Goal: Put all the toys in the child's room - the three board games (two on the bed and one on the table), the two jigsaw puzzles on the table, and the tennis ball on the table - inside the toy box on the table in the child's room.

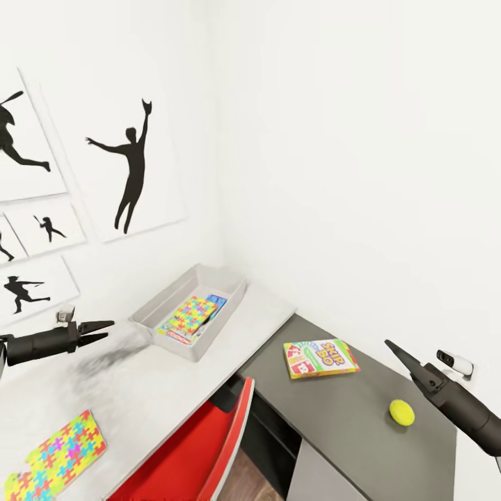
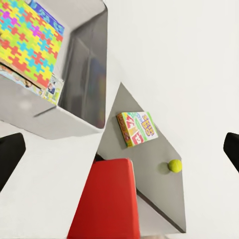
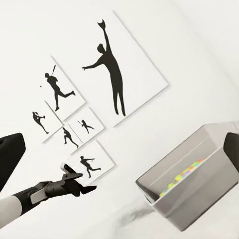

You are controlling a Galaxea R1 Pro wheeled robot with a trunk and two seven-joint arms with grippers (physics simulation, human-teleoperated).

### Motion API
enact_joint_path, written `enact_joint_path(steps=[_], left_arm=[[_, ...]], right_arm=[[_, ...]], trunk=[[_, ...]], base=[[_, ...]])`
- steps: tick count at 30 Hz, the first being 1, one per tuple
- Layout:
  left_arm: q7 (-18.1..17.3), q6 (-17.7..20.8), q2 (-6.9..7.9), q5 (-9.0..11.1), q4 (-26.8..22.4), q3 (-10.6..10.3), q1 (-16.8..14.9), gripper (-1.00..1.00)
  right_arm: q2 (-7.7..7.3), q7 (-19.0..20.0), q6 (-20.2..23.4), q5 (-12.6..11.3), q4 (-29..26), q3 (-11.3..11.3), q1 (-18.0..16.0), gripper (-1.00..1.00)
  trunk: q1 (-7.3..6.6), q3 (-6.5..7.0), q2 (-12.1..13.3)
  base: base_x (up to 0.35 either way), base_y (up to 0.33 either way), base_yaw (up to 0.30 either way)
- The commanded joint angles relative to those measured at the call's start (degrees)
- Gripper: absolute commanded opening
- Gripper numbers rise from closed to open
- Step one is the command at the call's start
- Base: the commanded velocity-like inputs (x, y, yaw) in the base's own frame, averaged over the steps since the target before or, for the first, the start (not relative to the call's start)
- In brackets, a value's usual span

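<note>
1. Nearest the head camera, a red chair [image 1: 191, 452] with a smooth glossy back is tucked against the table [image 1: 139, 396], whose top is matt white-grey.
2. One jigsaw puzzle [image 1: 57, 456], a thin jagged-edged sheet of yellow, pink, blue and green pieces, lies flat on the table's near left part, its long axis running from the near left edge toward the toy box.
3. On the lower dark-grey side unit [image 1: 348, 424] rest a tennis ball [image 1: 401, 412], round and fuzzy yellow-green, and a flat straight-edged board game [image 1: 320, 358] with its long side roughly across the view.
4. The left gripper [image 1: 97, 331] hovers over the table near the toy box, its slim black fingers spread a little and grasping nothing; the left wrist view shows its fingertips wide apart at the frame's edges.
5. The right gripper [image 1: 396, 351] hangs above the side unit beside the ball; whether its fingers are parted cannot be told from the head view, though the right wrist view shows dark fingertips far apart.
6. Farthest, the toy box [image 1: 163, 309], a light-grey tray with sloping walls, sits in the corner with its long axis pointing toward the corner; inside lies a second puzzle [image 1: 189, 313] over a printed board [image 1: 216, 303].
7. Only the right wrist view shows all the black silhouette posters [image 3: 107, 69] together on the wall.
</note>
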Motion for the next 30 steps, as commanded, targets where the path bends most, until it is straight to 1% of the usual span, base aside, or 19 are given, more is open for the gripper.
enact_joint_path(steps=[1, 6, 13, 25, 30], left_arm=[[-0.44, 0.62, -0.05, -0.61, 0.01, 0.30, 0.10, 1.00], [-0.44, 0.67, -0.04, -0.61, 0.07, 0.35, 1.87, 1.00], [-0.44, 0.61, -0.28, -0.69, 0.27, 0.24, 4.21, 1.00], [-0.44, 0.49, -0.35, -0.78, 0.53, -0.03, 4.90, 1.00], [-0.44, 0.49, -0.46, -0.78, 0.53, -0.05, 4.90, 1.00]], right_arm=[[-0.01, 0.07, 0.50, -0.23, -0.01, -0.02, -0.03, 1.00], [-0.01, 0.07, 0.50, -0.23, 0.00, 0.01, -0.02, 1.00], [-0.01, 0.07, 0.50, -0.23, 0.01, 0.02, -0.06, 1.00], [0.07, -0.06, 0.50, -0.19, 0.04, 0.23, -0.02, 1.00], [0.10, -0.27, 0.50, 0.44, 0.03, 0.32, -0.03, 1.00]], trunk=[[0.04, -0.07, -0.13], [0.04, 0.14, -0.13], [0.04, 0.22, -0.13], [0.04, 0.23, -0.13], [0.04, 0.23, -0.13]], base=[[-0.019, 0.000, 0.230], [-0.009, 0.000, 0.184], [-0.002, 0.000, 0.055], [0.000, 0.000, 0.006], [0.000, 0.000, 0.000]])
